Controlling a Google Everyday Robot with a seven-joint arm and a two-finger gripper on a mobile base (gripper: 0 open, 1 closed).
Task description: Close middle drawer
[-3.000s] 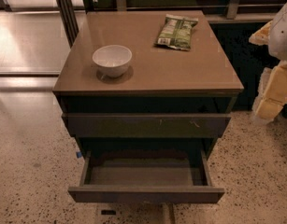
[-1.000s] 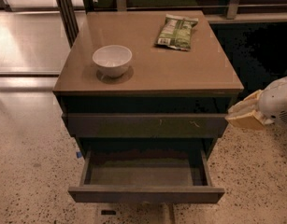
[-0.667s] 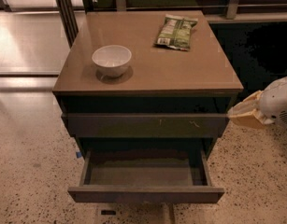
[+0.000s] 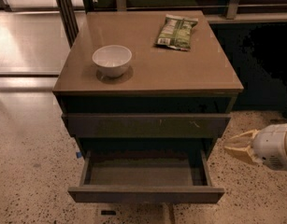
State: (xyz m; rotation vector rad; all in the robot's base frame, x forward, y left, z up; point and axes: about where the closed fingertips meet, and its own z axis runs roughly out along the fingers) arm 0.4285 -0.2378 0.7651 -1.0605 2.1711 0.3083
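The middle drawer is dark grey-brown with a plain flat front. It is pulled far out at the bottom of the cabinet, and its empty inside shows. Above it, a wider front with pale scratch marks sticks out slightly. My gripper has pale fingers and a white wrist. It hangs to the right of the cabinet, level with the gap between the two fronts, and points left. Its fingertips meet and hold nothing. It touches neither the drawer nor the cabinet.
A white bowl and a green snack bag lie on the cabinet top. Dark metal posts stand behind the cabinet on the left, and a dark low wall is on the right. The floor is speckled.
My gripper has come down from the upper right to beside the cabinet, and dropped lower over the last second. The drawers, bowl and bag have not moved.
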